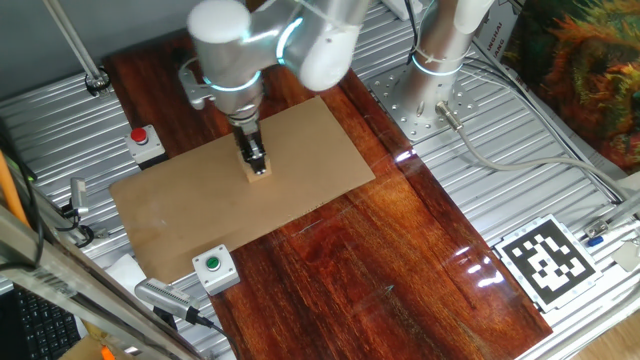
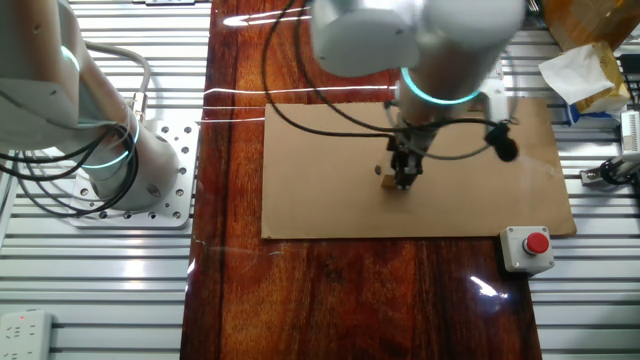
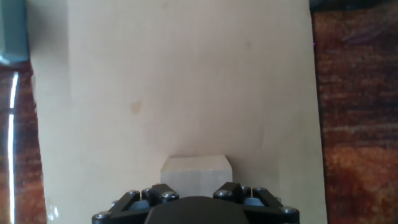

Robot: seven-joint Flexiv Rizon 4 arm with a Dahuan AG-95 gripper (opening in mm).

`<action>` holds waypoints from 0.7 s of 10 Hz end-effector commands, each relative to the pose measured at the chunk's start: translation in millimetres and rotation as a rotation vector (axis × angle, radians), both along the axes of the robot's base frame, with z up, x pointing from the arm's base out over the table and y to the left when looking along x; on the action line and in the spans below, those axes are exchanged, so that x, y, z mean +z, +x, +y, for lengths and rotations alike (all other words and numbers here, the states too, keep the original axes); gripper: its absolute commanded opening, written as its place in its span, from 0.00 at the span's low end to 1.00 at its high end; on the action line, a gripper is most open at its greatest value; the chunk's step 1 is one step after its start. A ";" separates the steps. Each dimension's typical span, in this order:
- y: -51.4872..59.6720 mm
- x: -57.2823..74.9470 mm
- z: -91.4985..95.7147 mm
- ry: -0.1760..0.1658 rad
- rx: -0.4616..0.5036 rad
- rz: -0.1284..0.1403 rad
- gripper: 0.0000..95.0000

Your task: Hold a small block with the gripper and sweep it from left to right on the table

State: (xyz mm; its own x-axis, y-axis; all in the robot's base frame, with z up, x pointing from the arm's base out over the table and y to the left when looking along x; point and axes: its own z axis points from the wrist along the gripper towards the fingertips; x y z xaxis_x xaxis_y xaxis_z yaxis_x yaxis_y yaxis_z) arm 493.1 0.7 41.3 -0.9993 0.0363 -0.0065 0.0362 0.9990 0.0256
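While the narrow black two-finger gripper (image 1: pixel 257 164) pinches the small light tan wooden cube (image 3: pixel 196 173) by opposite flat sides, the cube rests on the flat tan board (image 1: pixel 300 190); it looks light, rigid and smooth-faced.

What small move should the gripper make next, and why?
Probably start sliding sideways along the tan board: the gripper looks closed on the small block, which sits down on the board near its middle, with bare board on both sides.
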 end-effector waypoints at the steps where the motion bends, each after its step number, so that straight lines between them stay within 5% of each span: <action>1: -5.4 -25.2 2.2 -0.034 0.007 0.033 0.00; 4: -17.1 -26.4 4.6 -0.012 -0.006 0.013 0.00; 7: -27.5 -27.2 7.1 -0.017 -0.005 0.023 0.00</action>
